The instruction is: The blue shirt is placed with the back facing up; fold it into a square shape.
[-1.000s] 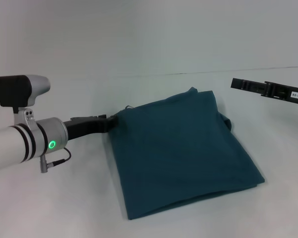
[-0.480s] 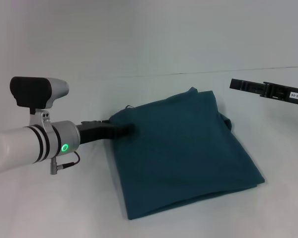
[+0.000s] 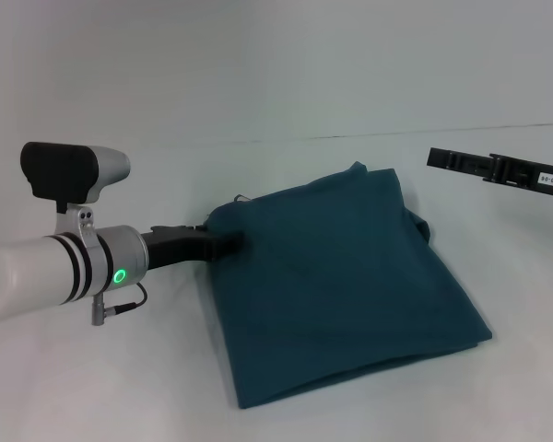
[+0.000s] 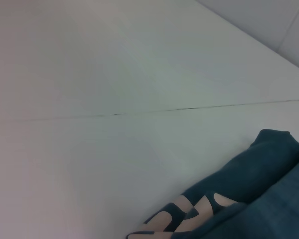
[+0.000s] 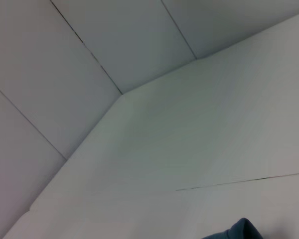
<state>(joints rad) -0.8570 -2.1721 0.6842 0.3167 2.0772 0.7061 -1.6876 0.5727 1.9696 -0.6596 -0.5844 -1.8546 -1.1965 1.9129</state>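
Note:
The blue shirt lies folded into a rough four-sided shape on the white table, plain side up, in the head view. My left gripper reaches in from the left and rests on the shirt's far left corner, its tip over the cloth edge. In the left wrist view the blue shirt shows a folded edge with white lettering peeking from underneath. My right gripper hovers off to the right, beyond the shirt and apart from it. A small tip of the blue shirt shows in the right wrist view.
The white table spreads on all sides of the shirt. A thin seam line runs across it behind the shirt. Pale wall panels stand past the table's far edge.
My left arm has slid to the right, carrying its gripper from just outside the shirt's corner onto the cloth edge. Over the last half second it barely moves. The right arm stays still.

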